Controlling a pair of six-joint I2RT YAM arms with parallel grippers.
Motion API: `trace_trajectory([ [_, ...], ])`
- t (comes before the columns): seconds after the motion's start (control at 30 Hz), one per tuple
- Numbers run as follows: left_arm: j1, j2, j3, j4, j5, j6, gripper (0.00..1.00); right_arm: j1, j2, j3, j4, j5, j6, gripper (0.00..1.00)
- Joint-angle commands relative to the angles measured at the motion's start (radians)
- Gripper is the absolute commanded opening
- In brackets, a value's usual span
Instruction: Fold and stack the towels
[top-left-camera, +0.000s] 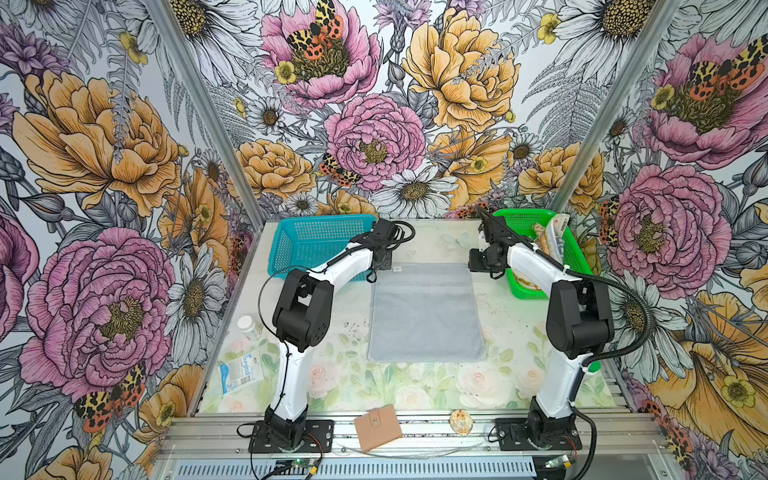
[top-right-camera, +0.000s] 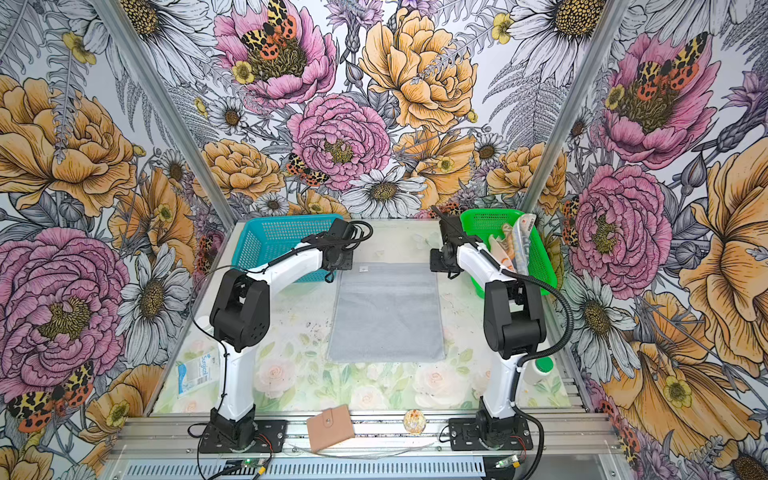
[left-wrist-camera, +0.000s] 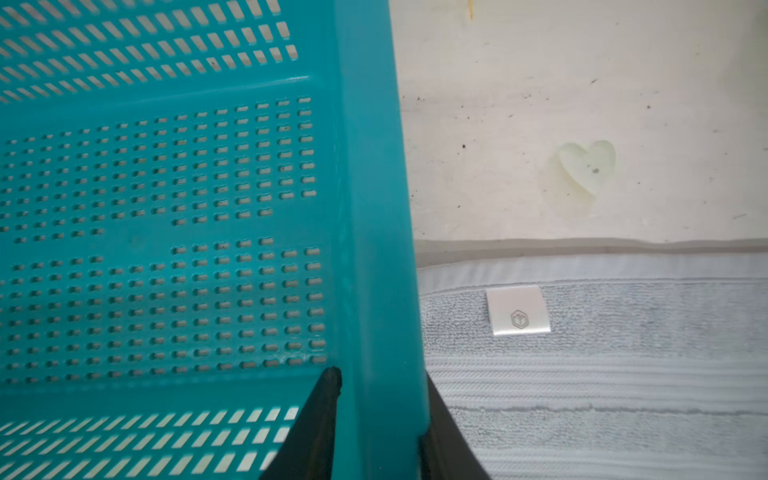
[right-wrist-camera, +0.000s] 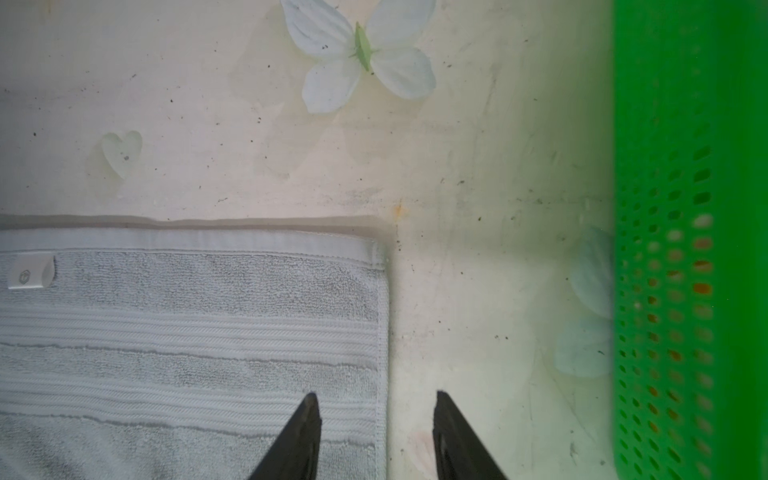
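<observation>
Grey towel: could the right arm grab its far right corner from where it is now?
Probably yes. The right gripper hangs open astride the right edge of the towel, near that corner, with nothing in between.

We read one word, "Surgical", in blue on the blue-and-white packet (top-left-camera: 240, 371), well behind the left end effector (left-wrist-camera: 380, 374) near that arm's base. A white tag (left-wrist-camera: 518, 311) on the grey towel (left-wrist-camera: 623, 374), just ahead of that end effector, bears only a small hexagon emblem. Print on the cloth (top-left-camera: 555, 243) in the green basket (top-left-camera: 523, 214) beside the right end effector (right-wrist-camera: 376, 395) is too small to read.
</observation>
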Motion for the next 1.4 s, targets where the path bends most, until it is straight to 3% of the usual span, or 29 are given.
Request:
trace_trajectory([
  [0.0,0.014,-0.043,-0.059,-0.010,-0.068,-0.017,0.29,-0.002,-0.005,0.025,0.028,-0.019,-0.016,0.46],
  [0.07,0.038,-0.066,-0.100,0.001,-0.064,-0.014,0.21,-0.001,-0.012,0.019,0.029,-0.026,-0.015,0.46],
  [0.2,0.091,-0.110,-0.167,0.025,-0.062,0.024,0.20,-0.002,-0.021,0.009,0.029,-0.049,-0.007,0.46],
  [0.43,0.176,-0.159,-0.179,0.061,0.024,0.098,0.30,-0.002,-0.033,-0.007,0.029,-0.055,-0.002,0.46],
  [0.57,0.134,-0.207,-0.167,0.141,0.052,0.169,0.37,-0.004,-0.016,0.004,0.029,-0.044,0.001,0.46],
  [0.8,-0.034,-0.276,-0.119,0.222,-0.074,0.274,0.46,-0.015,0.068,0.069,0.033,-0.035,0.006,0.45],
  [1.17,-0.060,-0.123,-0.062,0.142,0.039,0.116,0.41,-0.024,0.137,0.108,0.028,-0.068,0.002,0.43],
  [1.27,-0.077,-0.190,-0.150,0.135,0.071,0.057,0.39,-0.022,0.067,0.024,0.030,-0.078,0.015,0.43],
  [1.37,-0.134,-0.362,-0.324,0.104,0.079,-0.023,0.38,-0.002,-0.087,-0.148,0.031,-0.084,0.049,0.42],
])
